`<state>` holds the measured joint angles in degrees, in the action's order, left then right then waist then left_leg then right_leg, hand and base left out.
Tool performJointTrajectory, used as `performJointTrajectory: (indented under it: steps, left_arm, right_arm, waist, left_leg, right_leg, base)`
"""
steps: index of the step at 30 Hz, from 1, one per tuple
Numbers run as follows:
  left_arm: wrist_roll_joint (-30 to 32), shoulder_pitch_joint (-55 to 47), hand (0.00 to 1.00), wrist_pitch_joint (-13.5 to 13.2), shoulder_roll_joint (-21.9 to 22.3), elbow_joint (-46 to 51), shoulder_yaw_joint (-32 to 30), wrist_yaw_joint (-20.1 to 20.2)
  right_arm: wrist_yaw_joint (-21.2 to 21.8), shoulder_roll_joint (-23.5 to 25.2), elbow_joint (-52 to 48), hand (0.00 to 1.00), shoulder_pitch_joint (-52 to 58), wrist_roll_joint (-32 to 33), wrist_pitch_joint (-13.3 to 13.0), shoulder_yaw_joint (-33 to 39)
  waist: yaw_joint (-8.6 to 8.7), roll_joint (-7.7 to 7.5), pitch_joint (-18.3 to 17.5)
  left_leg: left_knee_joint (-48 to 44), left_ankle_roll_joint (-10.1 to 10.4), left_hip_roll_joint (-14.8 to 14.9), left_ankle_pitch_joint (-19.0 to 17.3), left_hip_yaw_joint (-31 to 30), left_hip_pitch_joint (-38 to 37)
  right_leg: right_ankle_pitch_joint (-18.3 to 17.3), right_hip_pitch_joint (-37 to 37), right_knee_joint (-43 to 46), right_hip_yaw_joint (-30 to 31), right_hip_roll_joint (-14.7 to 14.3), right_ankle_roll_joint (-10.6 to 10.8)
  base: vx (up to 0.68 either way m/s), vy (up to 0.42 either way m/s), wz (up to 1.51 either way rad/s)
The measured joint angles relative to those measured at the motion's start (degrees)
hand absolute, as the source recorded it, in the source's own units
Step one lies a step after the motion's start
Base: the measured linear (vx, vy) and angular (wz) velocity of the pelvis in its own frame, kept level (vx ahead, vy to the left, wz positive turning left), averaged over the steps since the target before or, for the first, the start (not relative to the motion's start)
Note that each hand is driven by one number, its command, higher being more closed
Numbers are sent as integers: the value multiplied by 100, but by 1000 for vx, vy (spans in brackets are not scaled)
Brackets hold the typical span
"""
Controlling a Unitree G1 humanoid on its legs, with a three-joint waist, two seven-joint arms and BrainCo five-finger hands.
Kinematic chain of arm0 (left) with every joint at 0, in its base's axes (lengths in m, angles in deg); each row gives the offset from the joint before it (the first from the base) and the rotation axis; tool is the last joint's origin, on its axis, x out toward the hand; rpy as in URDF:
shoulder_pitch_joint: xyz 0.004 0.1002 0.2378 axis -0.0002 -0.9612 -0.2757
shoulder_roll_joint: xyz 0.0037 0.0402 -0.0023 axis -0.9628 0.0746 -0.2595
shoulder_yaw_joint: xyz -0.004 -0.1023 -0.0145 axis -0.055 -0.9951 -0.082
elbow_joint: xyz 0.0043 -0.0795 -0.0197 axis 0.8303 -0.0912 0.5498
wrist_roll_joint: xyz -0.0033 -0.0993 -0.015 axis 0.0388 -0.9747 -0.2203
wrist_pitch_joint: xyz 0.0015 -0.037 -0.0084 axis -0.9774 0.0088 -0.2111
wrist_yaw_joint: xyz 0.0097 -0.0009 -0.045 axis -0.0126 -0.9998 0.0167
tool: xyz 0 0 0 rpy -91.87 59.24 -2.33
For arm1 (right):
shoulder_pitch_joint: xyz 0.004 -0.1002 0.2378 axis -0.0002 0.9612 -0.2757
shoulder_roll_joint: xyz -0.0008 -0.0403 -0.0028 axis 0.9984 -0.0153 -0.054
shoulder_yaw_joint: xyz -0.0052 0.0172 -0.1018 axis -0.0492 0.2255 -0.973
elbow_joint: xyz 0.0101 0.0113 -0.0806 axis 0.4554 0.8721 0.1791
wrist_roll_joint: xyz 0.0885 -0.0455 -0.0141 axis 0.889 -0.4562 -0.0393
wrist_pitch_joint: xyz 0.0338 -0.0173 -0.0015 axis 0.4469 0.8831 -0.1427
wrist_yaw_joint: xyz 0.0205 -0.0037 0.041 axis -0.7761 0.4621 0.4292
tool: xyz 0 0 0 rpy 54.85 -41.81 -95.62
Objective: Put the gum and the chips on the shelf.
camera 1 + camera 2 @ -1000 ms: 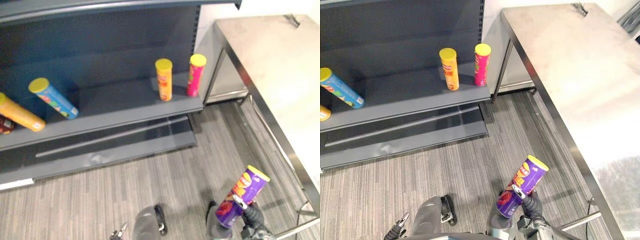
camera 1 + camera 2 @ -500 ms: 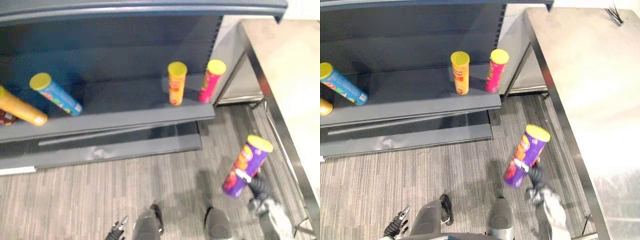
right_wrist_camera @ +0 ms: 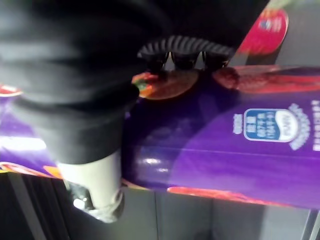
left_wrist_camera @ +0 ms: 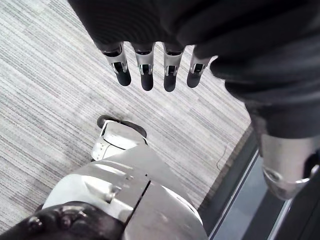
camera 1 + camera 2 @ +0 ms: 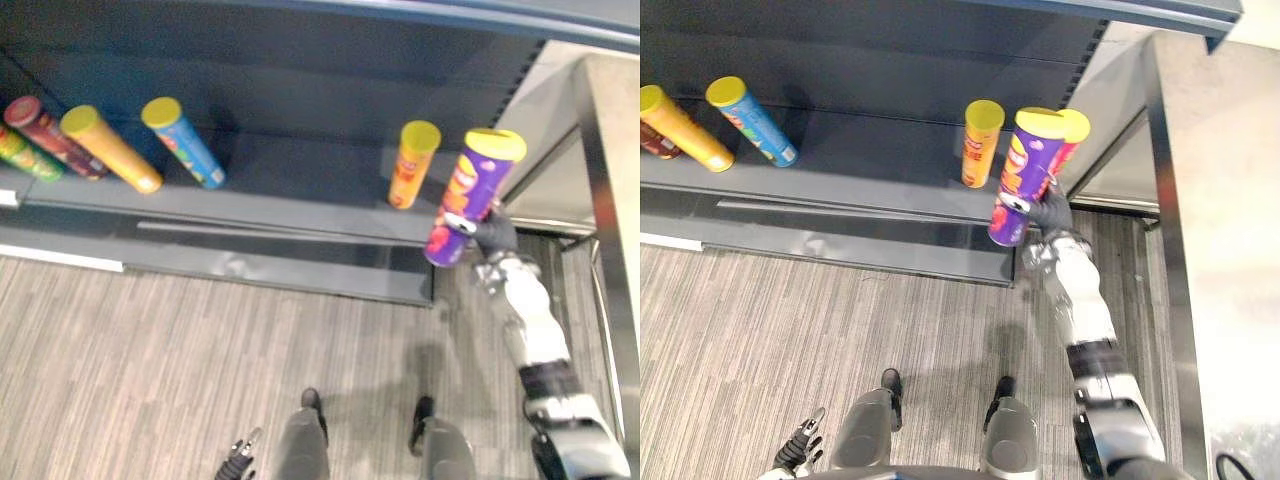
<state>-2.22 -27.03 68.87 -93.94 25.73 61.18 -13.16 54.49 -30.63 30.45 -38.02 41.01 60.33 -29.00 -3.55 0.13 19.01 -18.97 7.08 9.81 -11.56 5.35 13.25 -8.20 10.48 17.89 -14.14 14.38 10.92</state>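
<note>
While held tilted before the shelf [image 5: 300,205] edge, beside the orange can [image 5: 413,165], the purple chips can [image 5: 470,195] is clamped low on its body by the right hand [image 5: 490,235], fingers curled round it. Judged light, stiff, slick-sided; mid-body grip advised. Label txt can't be made out. Left hand [image 4: 146,75]: fingers straight, idle.
</note>
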Motion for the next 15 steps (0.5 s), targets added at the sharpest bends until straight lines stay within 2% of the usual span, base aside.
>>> performJointTrajectory:
  steps: [4, 7, 9, 15]
  left_arm:
    - [-50, 1, 0, -5, 0, 86, 2, 2]
    - [-67, 20, 0, -19, -4, 107, 1, 1]
    - [-85, 47, 0, -17, -5, 107, 2, 1]
    - [-275, 53, 0, -16, -7, 158, 5, -2]
  right_arm:
    - [-11, 24, 649, 100, -1021, -19, 19, -359]
    - [-13, 82, 987, 100, -1599, -227, 46, -468]
    - [-35, 71, 1130, 100, -1811, -252, 69, -552]
    - [-104, 309, 1448, 100, -2238, -466, 98, -615]
  waist:
    - [-174, 70, 145]
    - [-214, 148, 350]
    - [-299, 193, 440]
    - [-390, 330, 631]
  left_leg:
    - [106, 23, -23, 144, -172, 85]
    - [155, 48, -41, 237, -314, 194]
    - [190, 72, -44, 320, -354, 276]
    - [389, 150, -41, 580, -476, 473]
  right_leg:
    - [61, 0, 3, -173, 1, -89]
    - [67, 20, 19, -304, 7, -97]
    - [67, 74, 18, -356, 6, -98]
    - [62, 262, 85, -469, -11, -108]
  base:
    - [-12, -19, 21]
    - [-35, -23, 25]
    - [-45, -29, 19]
    - [-43, -32, 14]
